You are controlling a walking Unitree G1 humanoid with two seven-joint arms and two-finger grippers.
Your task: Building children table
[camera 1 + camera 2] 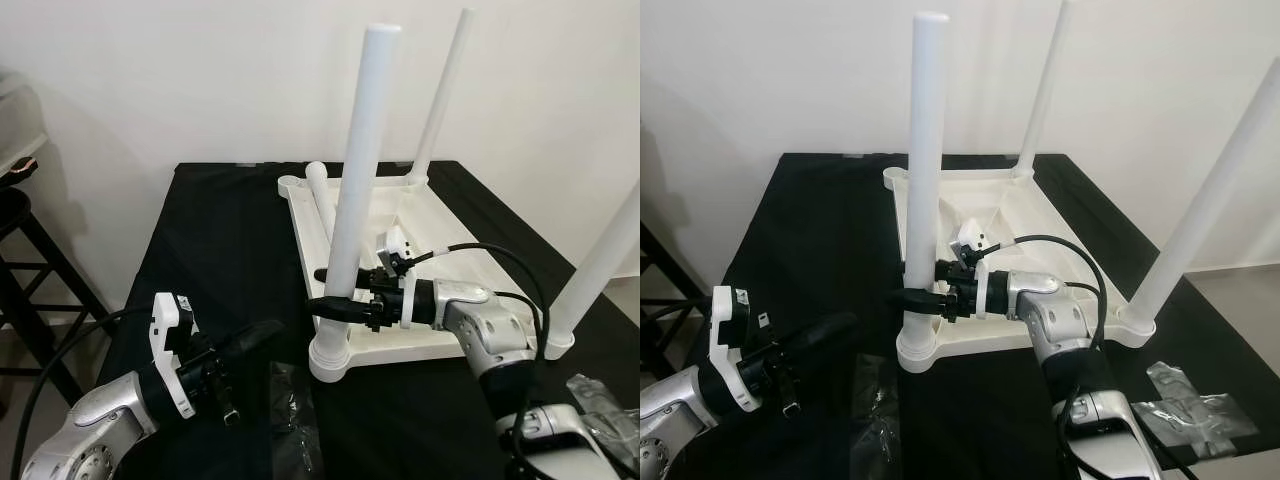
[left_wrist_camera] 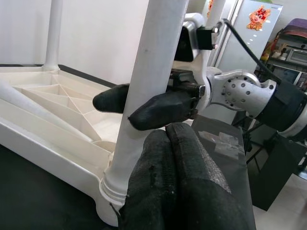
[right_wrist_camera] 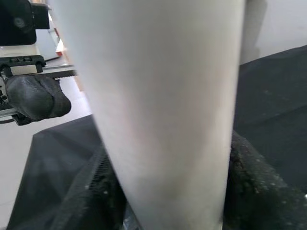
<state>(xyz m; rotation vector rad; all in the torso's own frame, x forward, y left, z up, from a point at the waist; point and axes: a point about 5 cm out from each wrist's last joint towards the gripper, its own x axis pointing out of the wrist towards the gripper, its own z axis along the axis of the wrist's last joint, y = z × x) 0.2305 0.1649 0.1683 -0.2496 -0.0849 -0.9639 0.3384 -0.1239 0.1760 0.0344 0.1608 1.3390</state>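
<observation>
No brand or readable label showed on the parts; the only marking was a red ornament with gold figures (image 2: 259,19) on a pale fridge door in the left wrist view, too small to read. The white children's table (image 1: 400,270) lay upside down on the black-draped surface (image 1: 215,250), its ribbed underside facing up and its long side running away from the robot toward the wall. Three legs stood in corner sockets: the near-left leg (image 1: 355,180) rose almost upright with a slight lean, the far-right leg (image 1: 440,95) tilted toward the wall, and the near-right leg (image 1: 600,265) leaned outward. A fourth leg (image 1: 322,205) lay flat along the tabletop's left rim, pointing toward the far-left socket. The right hand (image 1: 335,292) reached in level from the right and held the near-left leg low down, just above its socket, one black finger on each side of the tube. The left hand (image 1: 255,340) hovered over the surface near the robot, left of that socket, its two fingers pressed together and holding nothing, pointing toward the leg's base. Clear plastic bags (image 1: 290,410) lay on the cloth near the front edge, and more crumpled ones (image 1: 1195,405) sat at the right. A plain white wall (image 1: 200,80) stood behind the surface, and a dark wooden stool (image 1: 25,250) stood at the left.
</observation>
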